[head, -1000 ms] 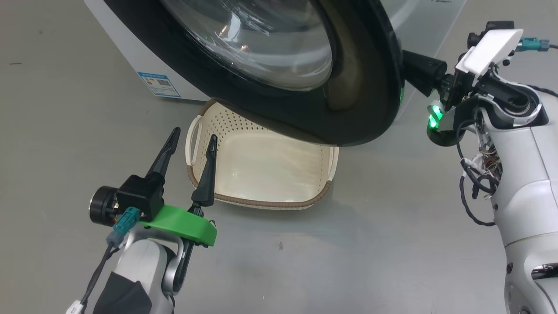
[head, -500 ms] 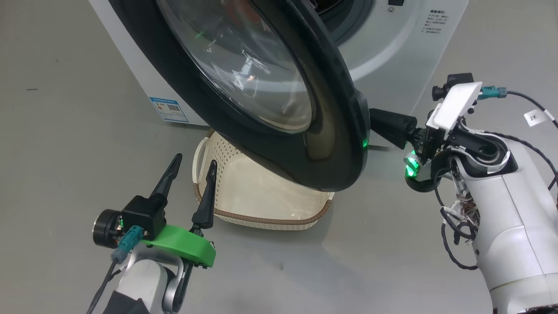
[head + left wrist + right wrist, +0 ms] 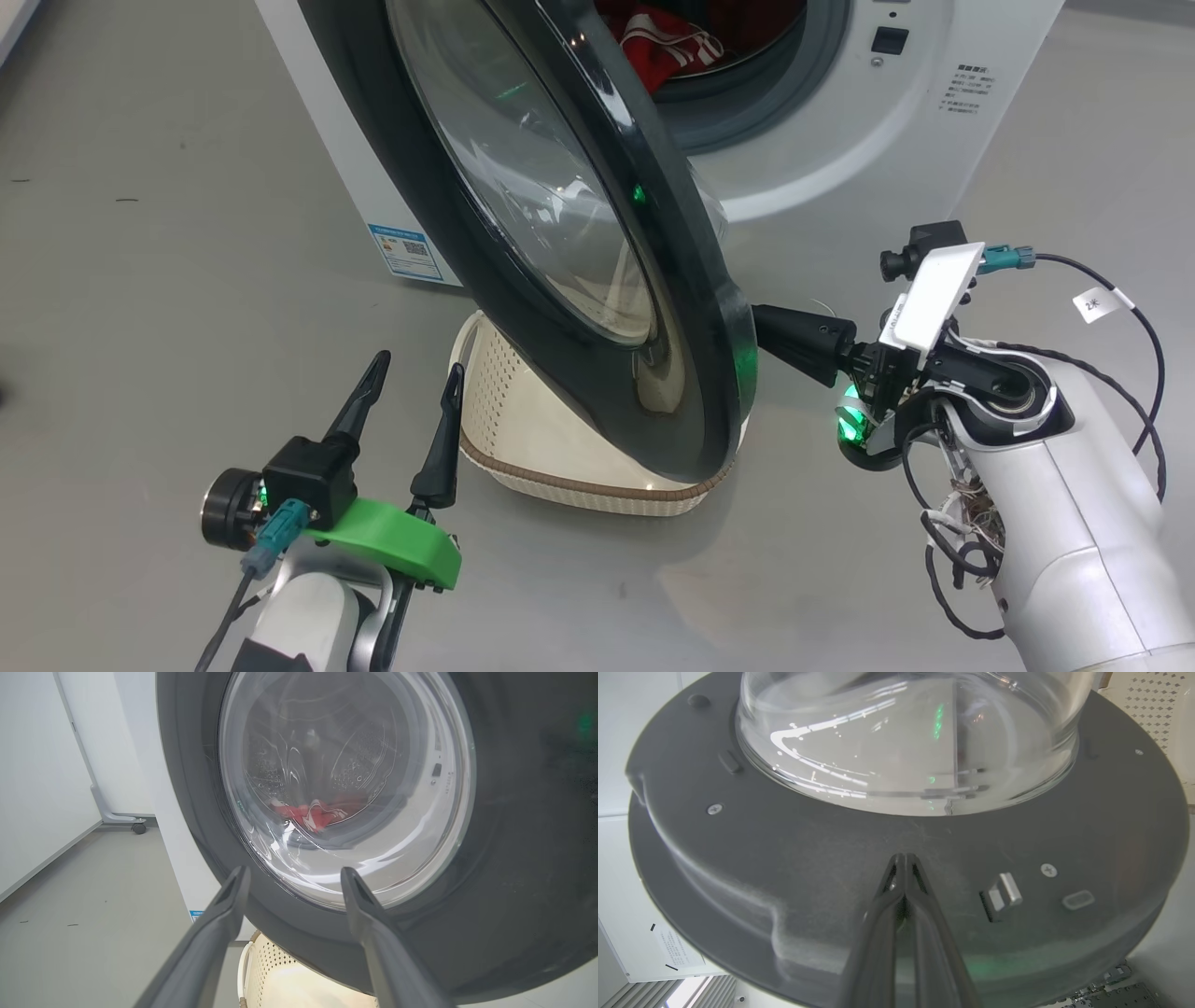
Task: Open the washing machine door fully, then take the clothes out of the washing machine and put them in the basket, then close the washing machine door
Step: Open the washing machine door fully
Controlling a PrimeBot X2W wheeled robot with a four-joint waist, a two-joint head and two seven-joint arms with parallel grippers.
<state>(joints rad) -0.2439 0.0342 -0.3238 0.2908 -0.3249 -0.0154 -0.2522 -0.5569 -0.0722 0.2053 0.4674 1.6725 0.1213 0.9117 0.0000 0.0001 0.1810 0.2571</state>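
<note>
Grey bare floor [image 3: 140, 308] carries the washing machine [image 3: 840, 159], which stands at 12 o'clock in the head view with its drum mouth exposed. The washing machine door [image 3: 523, 215] is part open, swung out at a slant to the robot, and hangs over the basket [image 3: 569, 487]. The basket sits on the floor at 6 o'clock from the door, close to the machine front. Clothes [image 3: 667, 42] lie inside the drum at 12 o'clock, none in the basket. The right gripper [image 3: 903, 858], jaws closed with nothing between them, appears to rest its tips on the door's grey inner face, at 9 o'clock from the latch hook [image 3: 1001, 896]. Judged purpose: to push the door wider as a blunt point rather than grip it. The left gripper [image 3: 418, 366], jaws wide apart and empty, hovers at 9 o'clock from the basket, clear of the door, judged to be waiting for the reach into the drum. Whether the door's lower rim touches the basket cannot be told. Open floor at 9 o'clock allows further swing. The door covers much of the basket's opening and must go wider before clothes can drop in.
</note>
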